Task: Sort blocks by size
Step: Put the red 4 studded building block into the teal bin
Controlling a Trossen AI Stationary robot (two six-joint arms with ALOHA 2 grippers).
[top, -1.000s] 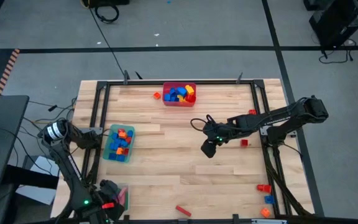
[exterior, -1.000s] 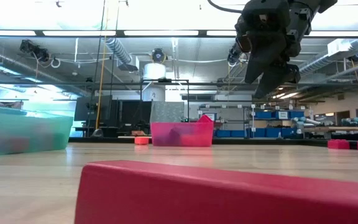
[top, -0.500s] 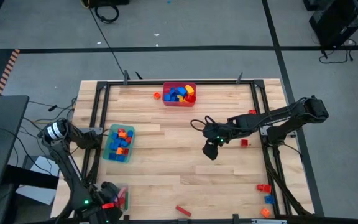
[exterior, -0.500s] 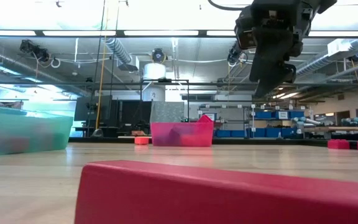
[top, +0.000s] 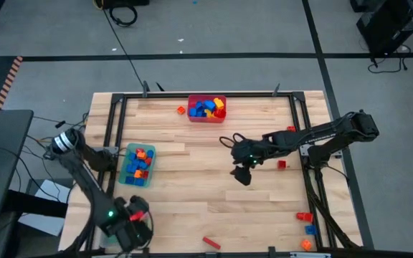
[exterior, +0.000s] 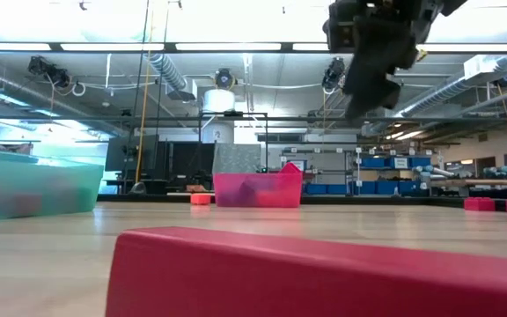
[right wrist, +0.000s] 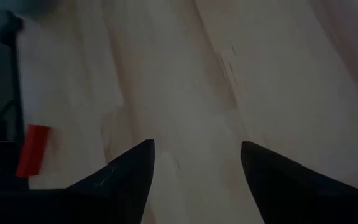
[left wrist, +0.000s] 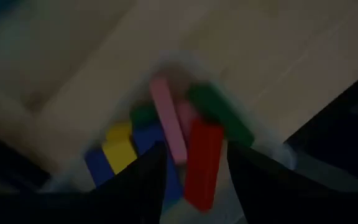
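Note:
My left gripper [top: 133,226] hangs open at the table's near left corner, fingers pointing down over a clear bin [left wrist: 277,147]. That bin holds a red bar [left wrist: 201,163], a pink bar [left wrist: 166,118] and green, blue and yellow blocks. The red bar shows between my fingers, apart from both. My right gripper [top: 242,175] hovers open above bare wood right of centre, with nothing between its fingers [right wrist: 135,168]. A red bar block [top: 211,243] lies flat by the near edge, and a small red block [top: 282,164] sits just right of my right gripper.
A red bin [top: 207,109] of blocks stands at the far edge, a small red block [top: 181,110] left of it. A teal bin [top: 137,165] with blocks stands at the left. Loose blocks [top: 307,229] lie at the near right corner. One red block [top: 290,129] lies by the right rail.
My left gripper has risen from the clear bin and shifted a little toward the table's far edge, its wrist rolling. My right gripper has stayed in place over the table but rolled about its own axis.

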